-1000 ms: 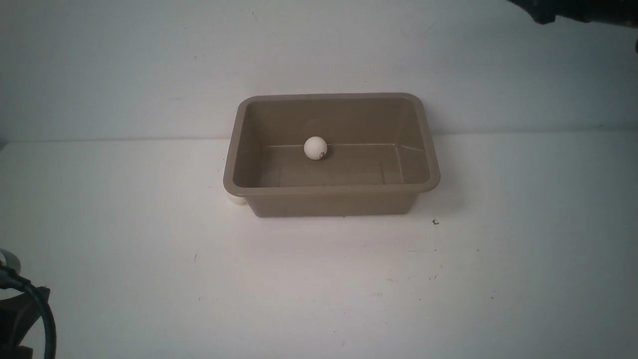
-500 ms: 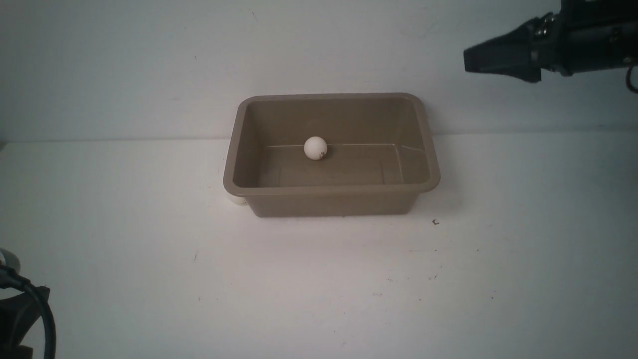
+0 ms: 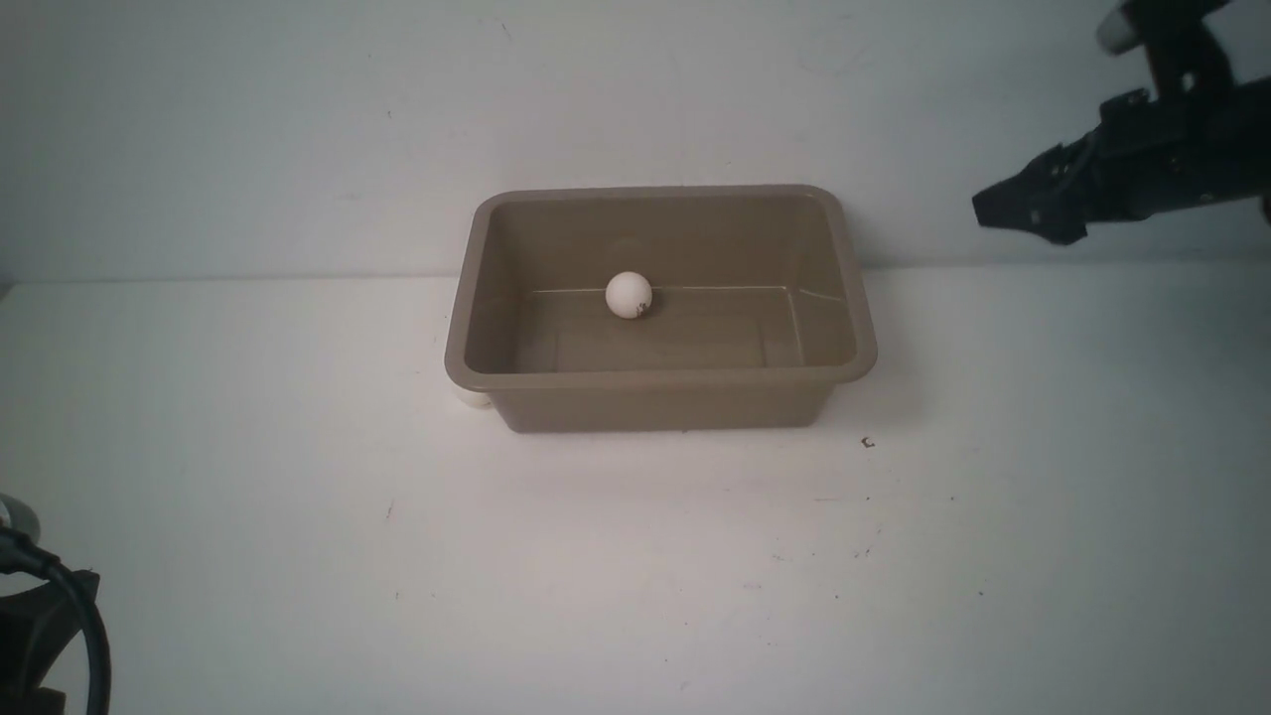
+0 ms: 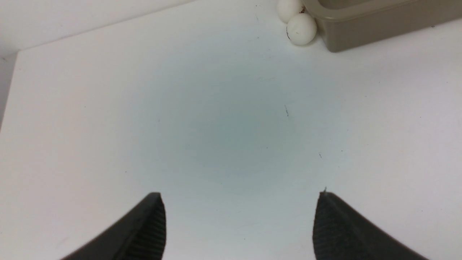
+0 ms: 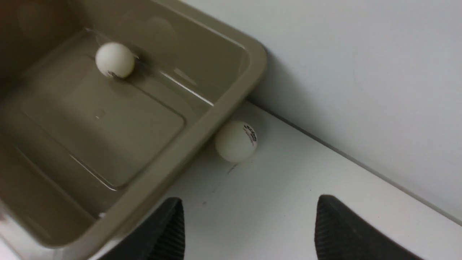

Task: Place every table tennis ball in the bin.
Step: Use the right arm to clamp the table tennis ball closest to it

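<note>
The bin [image 3: 660,402] is set on the table [image 3: 298,516] open side up, its long axis running left to right. A first ball [image 3: 629,295] is seen inside, at the far edge of the floor; a small dark mark on it cannot be read. A second ball [image 3: 474,399] is half hidden under the rim at the front-left corner. The right gripper [image 3: 993,212] is held in the air to the right of the bin, pointed left.

In the left wrist view, the left gripper [image 4: 240,195] is seen spread wide and empty above bare table. A third ball [image 4: 288,9] is pressed close behind the second, beside the bin's corner.

In the right wrist view, the right gripper's jaws are parted with nothing between them. A fourth ball [image 5: 236,141] is lodged against the bin's outer side, near the wall [image 5: 361,72]; its red and dark print is too small to be read.
</note>
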Available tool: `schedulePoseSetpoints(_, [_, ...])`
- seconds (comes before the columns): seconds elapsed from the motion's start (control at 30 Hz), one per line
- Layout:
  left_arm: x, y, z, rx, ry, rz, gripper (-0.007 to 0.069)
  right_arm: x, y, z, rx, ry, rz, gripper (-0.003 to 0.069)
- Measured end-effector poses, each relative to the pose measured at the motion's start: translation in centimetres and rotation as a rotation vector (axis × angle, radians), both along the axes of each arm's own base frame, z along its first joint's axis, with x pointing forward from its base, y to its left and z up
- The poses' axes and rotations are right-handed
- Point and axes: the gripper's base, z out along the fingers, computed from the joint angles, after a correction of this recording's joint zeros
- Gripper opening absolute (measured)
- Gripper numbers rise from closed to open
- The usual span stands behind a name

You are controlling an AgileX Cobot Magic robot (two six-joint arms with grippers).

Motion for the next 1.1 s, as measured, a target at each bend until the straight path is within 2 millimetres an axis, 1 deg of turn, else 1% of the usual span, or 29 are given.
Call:
schedulePoseSetpoints(0.03, [0.0, 0.0, 0.0, 0.000, 0.000, 0.000, 0.0490, 0.4, 0.0, -0.8, -0.003, -0.005, 0.007, 0.0442])
schedulePoseSetpoints(0.17, [0.0, 0.0, 0.0, 0.000, 0.000, 0.000, 0.0490, 1.6, -0.1, -3.1, -0.010, -0.041, 0.019, 0.0442])
schedulePoseSetpoints(0.2, [0.0, 0.0, 0.0, 0.000, 0.000, 0.000, 0.0490, 1.6, -0.1, -3.2, -0.016, -0.044, 0.022, 0.0442])
schedulePoseSetpoints(0.23, [0.0, 0.0, 0.0, 0.000, 0.000, 0.000, 0.0490, 1.9, -0.2, -3.7, -0.036, -0.067, 0.029, 0.0442])
schedulePoseSetpoints(0.37, [0.0, 0.0, 0.0, 0.000, 0.000, 0.000, 0.0490, 2.3, -0.4, -4.1, -0.060, -0.088, 0.008, 0.0442])
schedulePoseSetpoints(0.5, [0.0, 0.0, 0.0, 0.000, 0.000, 0.000, 0.0490, 2.6, -0.5, -3.8, -0.043, -0.115, -0.026, 0.0442])
schedulePoseSetpoints(0.67, [0.0, 0.0, 0.0, 0.000, 0.000, 0.000, 0.0490, 2.8, 0.1, -3.7, -0.077, -0.169, -0.010, 0.0442])
schedulePoseSetpoints(0.73, [0.0, 0.0, 0.0, 0.000, 0.000, 0.000, 0.0490, 3.1, 0.8, -4.2, -0.085, -0.185, 0.003, 0.0442])
schedulePoseSetpoints(0.83, [0.0, 0.0, 0.0, 0.000, 0.000, 0.000, 0.0490, 3.5, 1.7, -5.4, -0.073, -0.187, 0.014, 0.0442])
schedulePoseSetpoints(0.9, [0.0, 0.0, 0.0, 0.000, 0.001, 0.000, 0.0490, 3.8, 2.0, -6.2, -0.061, -0.192, 0.008, 0.0442])
schedulePoseSetpoints(1.03, [0.0, 0.0, 0.0, 0.000, 0.002, 0.000, 0.0490, 4.3, 2.4, -6.9, -0.040, -0.223, -0.023, 0.0442])
schedulePoseSetpoints(1.1, [0.0, 0.0, 0.0, 0.000, 0.003, 0.000, 0.0490, 4.5, 2.6, -7.4, -0.077, -0.257, 0.005, 0.0442])
